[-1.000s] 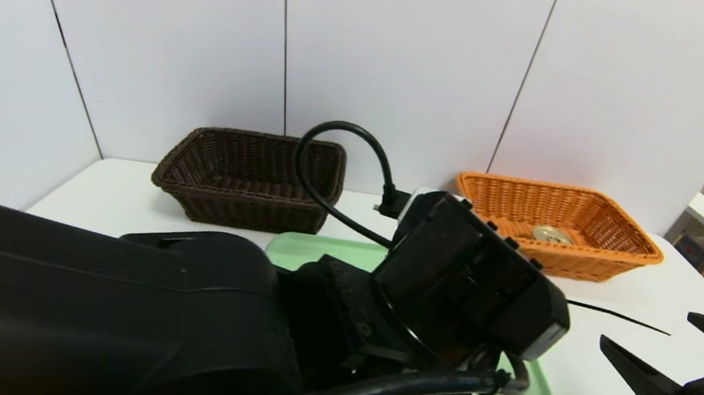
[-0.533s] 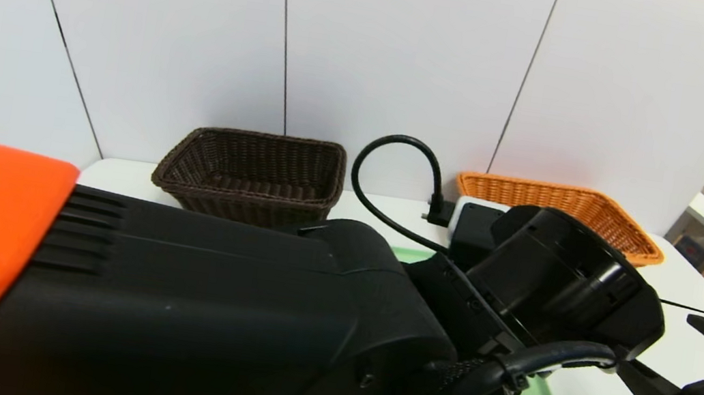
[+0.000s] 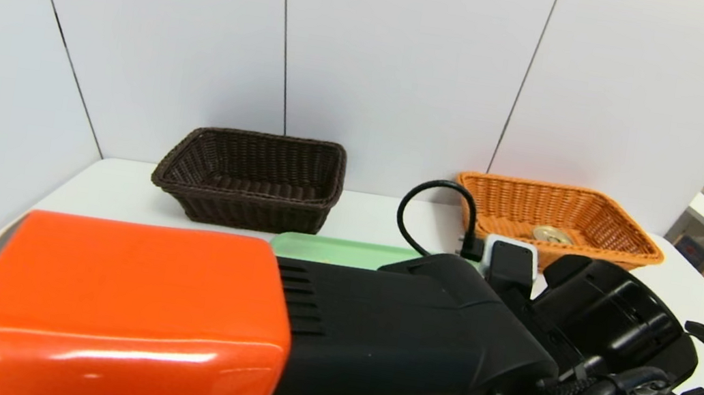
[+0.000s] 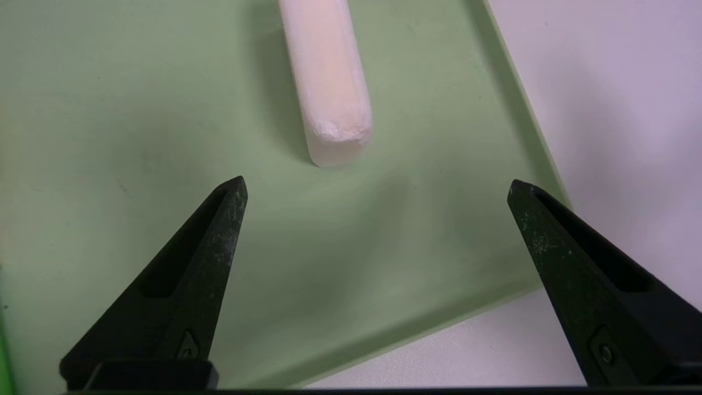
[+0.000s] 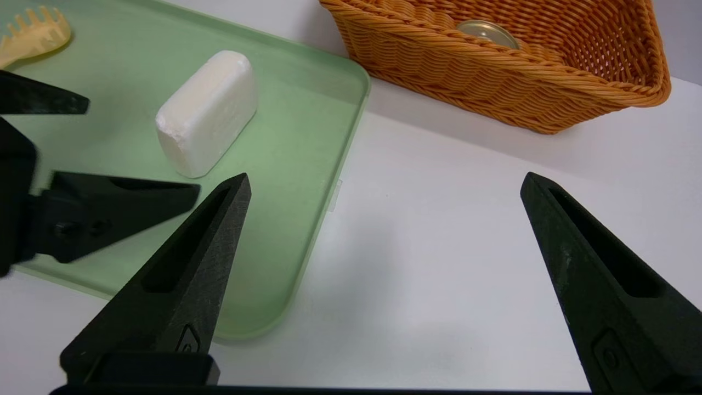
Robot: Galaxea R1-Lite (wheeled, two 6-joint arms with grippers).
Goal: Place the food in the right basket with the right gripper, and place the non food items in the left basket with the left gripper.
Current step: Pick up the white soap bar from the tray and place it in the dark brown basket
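Pasta fork (image 5: 34,34) cut off at edge, tray (image 3: 344,251) mostly hidden — behind left arm (image 3: 371,352)

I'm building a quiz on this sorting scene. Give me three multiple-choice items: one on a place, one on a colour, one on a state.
1. Where is the tin can?
A. On the green tray
B. In the orange basket
C. In the dark brown basket

2. What colour is the tray under the white block?
A. Pale green
B. Blue
C. Red

3. How is the left gripper?
A. Shut on the block
B. Shut, empty
C. Open, empty

Key: 1 B, its gold lid shows inside the orange basket. 2 A, the block lies on pale green. 3 C, its jaws stand wide apart short of the block.
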